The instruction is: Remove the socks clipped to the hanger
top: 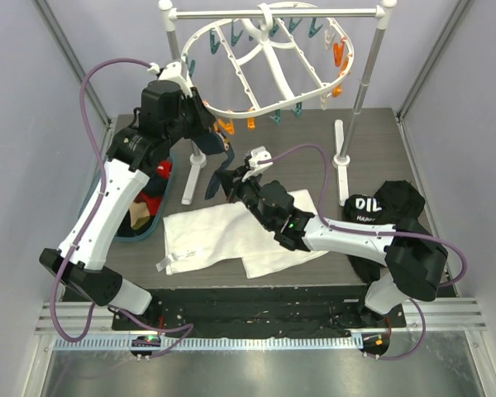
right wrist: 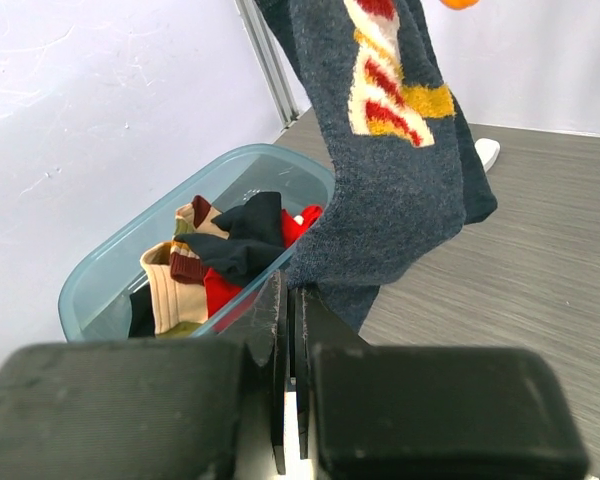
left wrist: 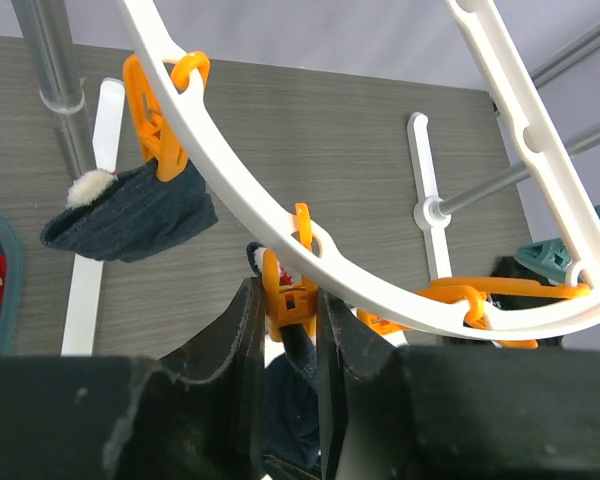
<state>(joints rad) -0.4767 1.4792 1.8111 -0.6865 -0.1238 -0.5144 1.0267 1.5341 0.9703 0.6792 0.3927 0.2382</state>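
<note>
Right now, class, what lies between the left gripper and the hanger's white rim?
An orange clip, looped onto the hanger rim, stands between the left gripper's fingers, a dark sock hanging from it. The left wrist view shows this.

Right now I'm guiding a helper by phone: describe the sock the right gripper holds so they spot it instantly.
On the near-left rim of the white oval hanger, two dark socks hang from orange clips. Yours is the patterned sock, pinched below by the right gripper: unlike the plain sock beside it, it shows red, cream and yellow.
</note>
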